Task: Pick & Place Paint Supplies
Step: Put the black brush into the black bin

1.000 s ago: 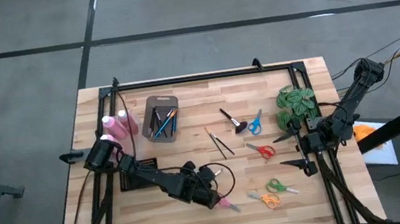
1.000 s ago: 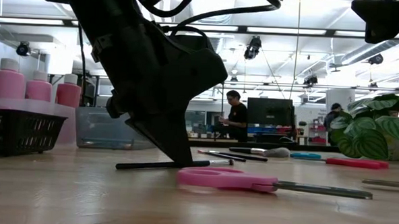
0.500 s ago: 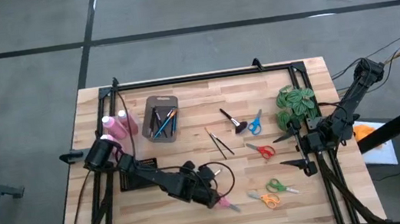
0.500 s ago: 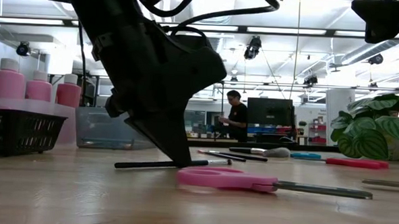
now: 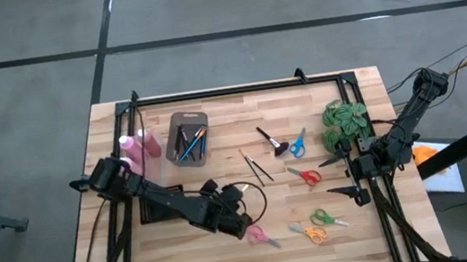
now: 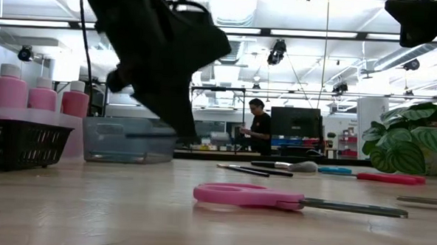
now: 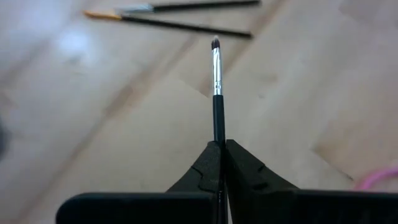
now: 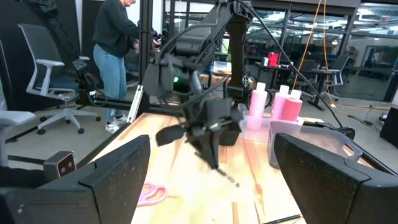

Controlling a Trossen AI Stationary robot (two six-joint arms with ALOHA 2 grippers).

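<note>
A: Holding item: one thin black paintbrush point(image 7: 217, 93), pinched around its middle in your left gripper point(image 7: 221, 149), fingers fully closed, lifted clear of the table point(image 5: 232, 258).

B: Destination?

A: The grey bin point(image 5: 187, 138) with brushes, well apart toward the far left. Carry level, tip forward; release only over the bin. Right gripper point(image 5: 339, 176): spread wide, empty, waiting beside the plant point(image 5: 345, 121).
</note>
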